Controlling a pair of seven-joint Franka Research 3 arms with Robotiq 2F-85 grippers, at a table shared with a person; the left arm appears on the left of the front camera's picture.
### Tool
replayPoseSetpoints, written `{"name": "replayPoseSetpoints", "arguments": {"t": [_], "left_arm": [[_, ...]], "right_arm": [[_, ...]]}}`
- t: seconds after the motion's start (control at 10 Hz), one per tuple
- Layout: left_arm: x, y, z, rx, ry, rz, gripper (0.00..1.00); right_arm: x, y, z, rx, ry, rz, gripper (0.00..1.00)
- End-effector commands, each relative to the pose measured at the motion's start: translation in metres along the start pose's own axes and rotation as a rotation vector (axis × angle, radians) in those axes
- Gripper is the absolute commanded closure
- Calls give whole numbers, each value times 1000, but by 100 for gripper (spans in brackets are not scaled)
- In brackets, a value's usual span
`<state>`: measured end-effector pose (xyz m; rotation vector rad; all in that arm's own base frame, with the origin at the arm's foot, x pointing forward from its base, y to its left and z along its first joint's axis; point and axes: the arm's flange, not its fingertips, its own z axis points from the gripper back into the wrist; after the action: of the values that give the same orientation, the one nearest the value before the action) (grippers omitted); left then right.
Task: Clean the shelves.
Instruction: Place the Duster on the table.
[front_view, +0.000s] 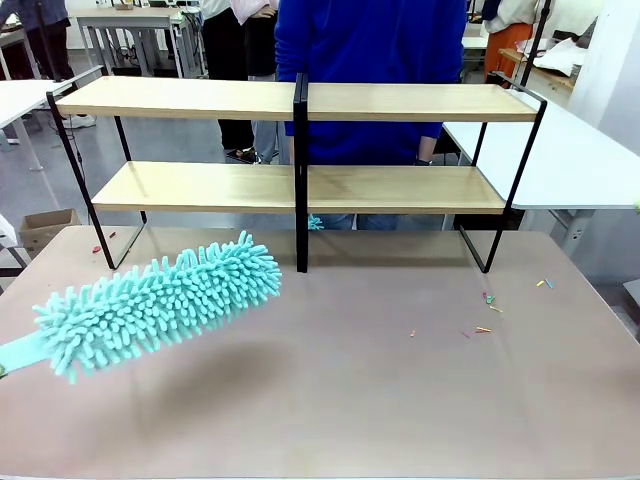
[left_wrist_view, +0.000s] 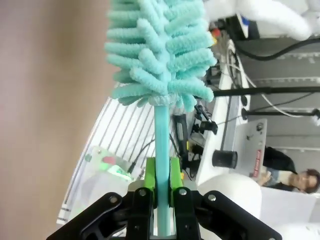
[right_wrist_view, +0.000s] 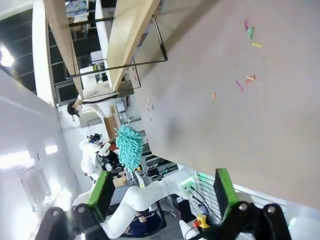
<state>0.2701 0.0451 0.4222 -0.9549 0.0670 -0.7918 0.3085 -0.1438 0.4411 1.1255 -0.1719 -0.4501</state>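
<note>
The shelves (front_view: 400, 102) are two long light-wood boards in a thin black frame with a central post, standing at the table's far side; they also run along the top left (right_wrist_view: 127, 35). A fluffy turquoise duster (front_view: 160, 300) hovers over the table's left front, below and in front of the lower board. My left gripper (left_wrist_view: 161, 192) is shut on the duster's thin turquoise handle (left_wrist_view: 161, 145), its green pads pressed against it. The duster head (left_wrist_view: 160, 50) rises above the fingers. My right gripper (right_wrist_view: 160, 187) stands open, nothing between its green-padded fingers, high above the table.
A person in a blue top (front_view: 370, 60) stands behind the shelves. Small coloured scraps (front_view: 485, 315) lie on the brown tabletop (front_view: 400, 400) at the right. White tables (front_view: 570, 160) flank the far side. The left arm and duster (right_wrist_view: 129, 147) appear far off.
</note>
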Motion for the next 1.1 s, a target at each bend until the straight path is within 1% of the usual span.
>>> {"name": "replayPoseSetpoints", "arguments": {"t": [0.0,0.1,0.2,0.3,0.4,0.5,0.6,0.7,0.8,1.0], "left_arm": [[-6,3,-28,91,-27,-96,87],[-4,6,-29,187,-42,-159,87],[-4,10,-28,271,-27,-199,87],[-2,11,-33,407,-32,-273,87],[-2,14,-47,513,-93,-425,87],[0,21,-60,613,-118,-569,87],[0,28,-70,660,-48,-625,87],[2,30,-76,666,10,-622,87],[3,30,-78,644,41,-601,87],[1,35,-83,646,84,-575,87]], "right_arm": [[-16,23,17,-25,-19,4,0],[-16,23,17,-25,-19,4,0],[-16,23,17,-25,-19,4,0],[-16,23,17,-25,-19,4,0],[-16,23,17,-25,-19,4,0],[-16,23,17,-25,-19,4,0],[-16,23,17,-25,-19,4,0],[-16,23,17,-25,-19,4,0],[-16,23,17,-25,-19,4,0],[-16,23,17,-25,-19,4,0]]}}
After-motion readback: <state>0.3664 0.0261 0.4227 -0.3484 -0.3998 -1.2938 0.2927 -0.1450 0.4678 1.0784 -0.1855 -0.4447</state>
